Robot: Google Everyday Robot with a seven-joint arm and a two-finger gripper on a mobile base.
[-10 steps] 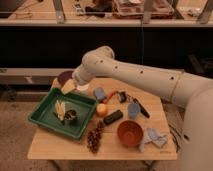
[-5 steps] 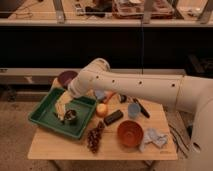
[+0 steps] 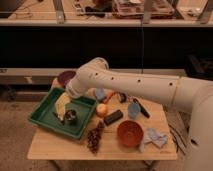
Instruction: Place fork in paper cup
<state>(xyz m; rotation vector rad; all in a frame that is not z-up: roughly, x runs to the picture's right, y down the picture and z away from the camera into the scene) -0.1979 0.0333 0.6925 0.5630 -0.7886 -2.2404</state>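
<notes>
We are holding the gripper (image 3: 61, 106) well above the green tray (image 3: 45, 122) on the table (image 3: 60, 147), jaws spread wide. The paper cup (image 3: 70, 117) is sitting in the tray below the gripper; we cannot pick out the fork.

no readable text, no legible labels, brands, numbers or signs anywhere
</notes>
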